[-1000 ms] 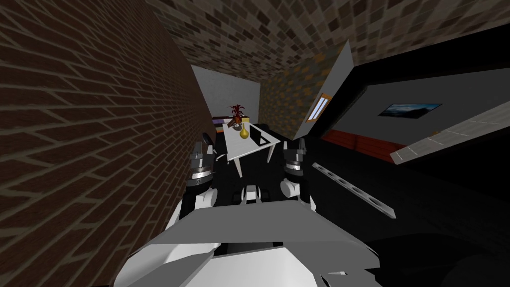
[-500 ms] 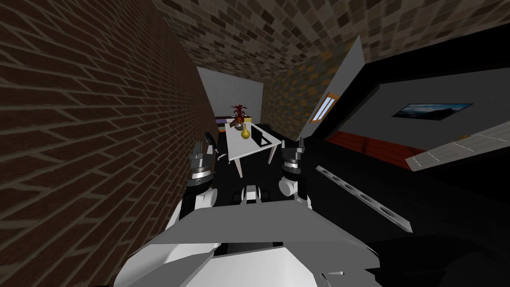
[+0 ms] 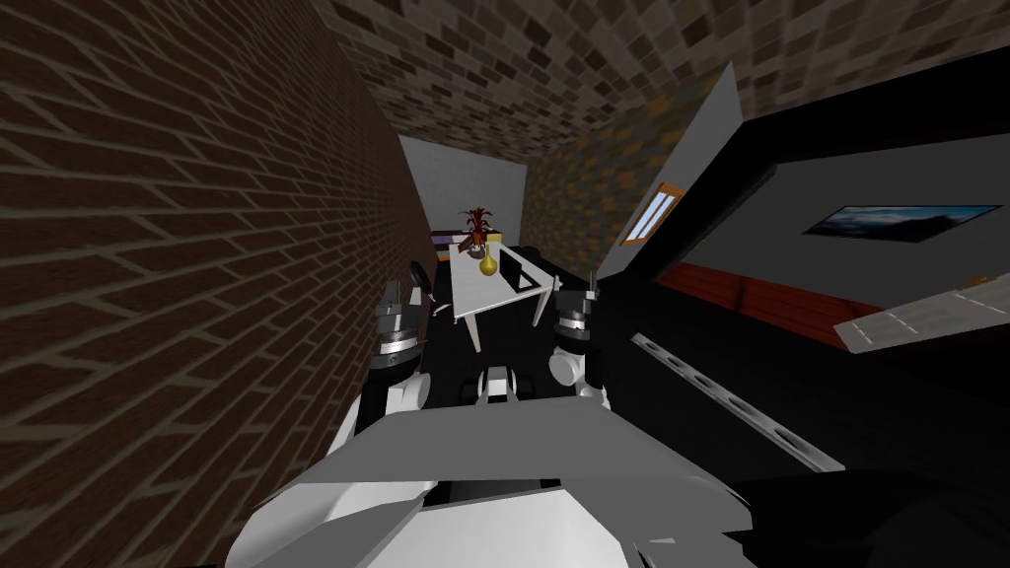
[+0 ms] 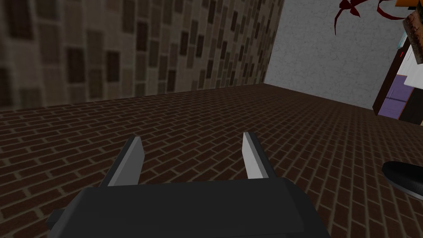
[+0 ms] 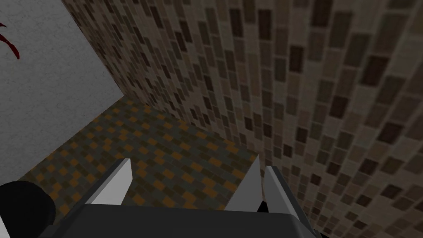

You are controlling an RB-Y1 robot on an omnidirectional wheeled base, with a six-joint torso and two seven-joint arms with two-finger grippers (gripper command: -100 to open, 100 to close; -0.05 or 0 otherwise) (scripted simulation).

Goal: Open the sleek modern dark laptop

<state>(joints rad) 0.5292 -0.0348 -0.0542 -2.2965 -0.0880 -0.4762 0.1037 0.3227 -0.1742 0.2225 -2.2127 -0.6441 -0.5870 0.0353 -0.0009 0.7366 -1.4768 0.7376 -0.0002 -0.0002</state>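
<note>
Dark laptop (image 3: 513, 268) on the white table (image 3: 471, 301), well ahead of me, beside a yellow vase (image 3: 486, 263). Left gripper (image 4: 192, 142) and right gripper (image 5: 191, 163): fingers spread, empty. Likely hazard: my left arm scraping the close brick wall (image 3: 197, 247) on approach.

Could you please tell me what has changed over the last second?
My own view turned, so the framed wall picture slid right in the head view. The right end effector edged slightly toward the white table. Nothing was grasped or released. The left end effector stayed put, both remain open, and the dark laptop sits untouched.
</note>
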